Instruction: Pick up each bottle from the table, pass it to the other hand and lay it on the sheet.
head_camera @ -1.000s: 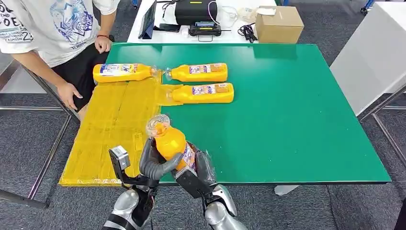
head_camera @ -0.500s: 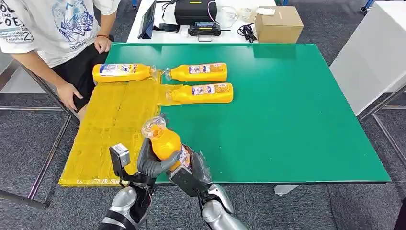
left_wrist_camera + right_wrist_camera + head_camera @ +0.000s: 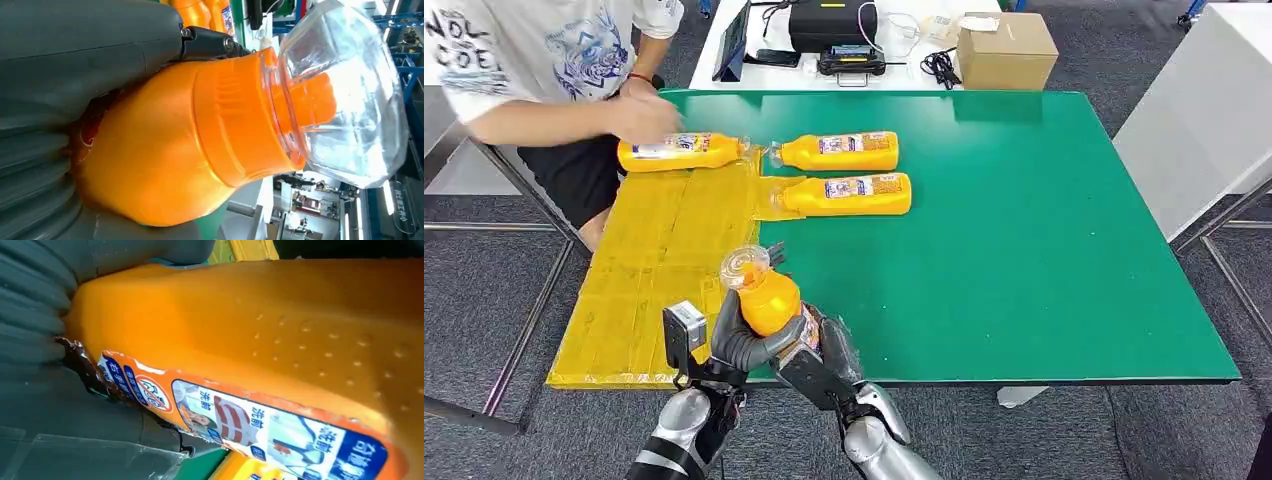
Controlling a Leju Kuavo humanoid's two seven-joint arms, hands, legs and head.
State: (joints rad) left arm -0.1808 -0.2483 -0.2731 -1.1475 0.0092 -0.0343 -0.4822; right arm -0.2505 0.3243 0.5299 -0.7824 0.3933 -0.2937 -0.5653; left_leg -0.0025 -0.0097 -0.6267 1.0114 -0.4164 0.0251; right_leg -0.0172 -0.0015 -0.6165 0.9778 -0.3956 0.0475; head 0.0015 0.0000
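Orange bottle [image 3: 769,300] with clear cap gripped by left hand [image 3: 742,343] and right hand [image 3: 824,358].

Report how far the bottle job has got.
Done: one bottle lies at the far end of the yellow sheet, where a person's hand touches it. In hand: a fourth bottle is mid-handover near the table's front edge, with both the left hand and right hand on it. Left: laying that one down, then the two bottles on the green table.
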